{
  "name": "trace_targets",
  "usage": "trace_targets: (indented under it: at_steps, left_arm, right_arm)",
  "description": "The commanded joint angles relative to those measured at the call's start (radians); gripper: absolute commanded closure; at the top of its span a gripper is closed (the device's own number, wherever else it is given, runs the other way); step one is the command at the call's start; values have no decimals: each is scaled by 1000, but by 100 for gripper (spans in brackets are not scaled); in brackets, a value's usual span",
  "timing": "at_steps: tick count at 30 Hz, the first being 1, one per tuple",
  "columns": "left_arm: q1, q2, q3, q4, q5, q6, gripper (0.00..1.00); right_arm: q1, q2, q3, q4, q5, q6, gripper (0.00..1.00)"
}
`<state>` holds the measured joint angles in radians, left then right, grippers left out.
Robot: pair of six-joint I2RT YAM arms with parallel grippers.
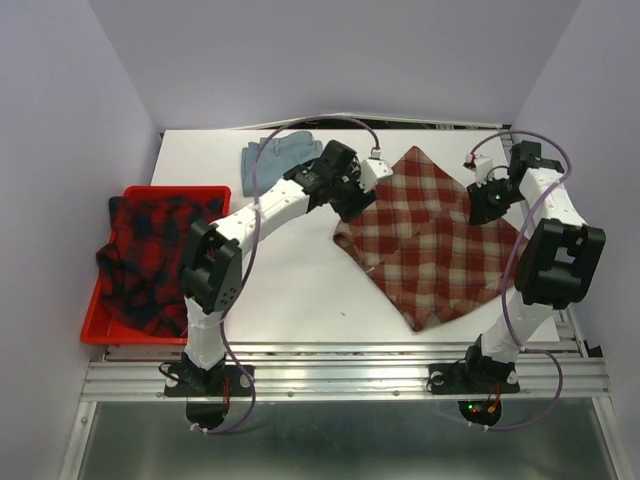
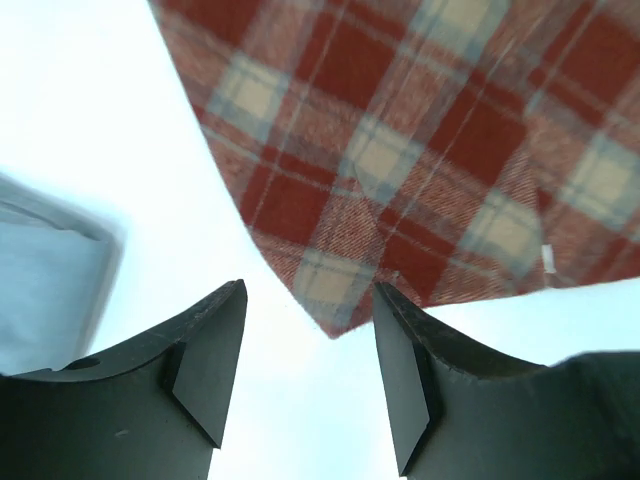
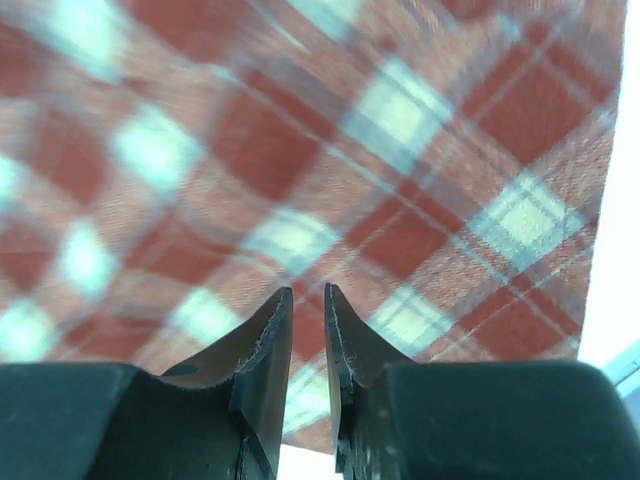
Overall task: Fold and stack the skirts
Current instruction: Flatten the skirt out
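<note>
Spread flat on the right half of the white desk, turned cornerwise like a diamond: the brick-red and cream check skirt. Nearly touching the far edge of the desk with its top corner, and reaching towards the near edge with its bottom one.

At the left corner of that skirt, the left end effector, released. Seen from the left wrist with fingers well apart, nothing between them, and the pointed cloth corner just beyond the gap, by the right-hand finger.

At the right corner, the right end effector, over the check cloth. Seen from the right wrist almost clenched, only a narrow slit left between the fingers. No cloth is pinched there.

At the far left of the desk, behind the left arm, the light blue denim-like skirt, folded and apart from the check one.

Off the desk's left side, in the red plastic tray, the red and navy plaid skirt, crumpled and hanging over the tray's left rim.
</note>
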<state>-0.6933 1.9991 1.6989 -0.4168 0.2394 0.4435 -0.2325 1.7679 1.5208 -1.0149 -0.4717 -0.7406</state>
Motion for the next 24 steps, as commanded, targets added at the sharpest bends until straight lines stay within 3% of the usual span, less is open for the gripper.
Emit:
trace_targets:
  at_steps: [1, 6, 13, 19, 24]
  left_arm:
    - [-12, -146, -5, 3, 50, 6, 35]
    - [-127, -145, -47, 28, 38, -41, 37]
    - [-282, -68, -119, 95, 50, -127, 40]
    - [-226, 41, -165, 81, 142, -170, 46]
    - [-94, 105, -153, 43, 84, -120, 47]
  right_arm:
    - [-8, 85, -91, 56, 120, -31, 76]
    - [-8, 79, -250, 147, 194, -58, 76]
    - [-8, 38, -458, 142, 185, -92, 77]
    - [51, -36, -588, 82, 94, -89, 77]
    - [156, -88, -596, 9, -19, -86, 75]
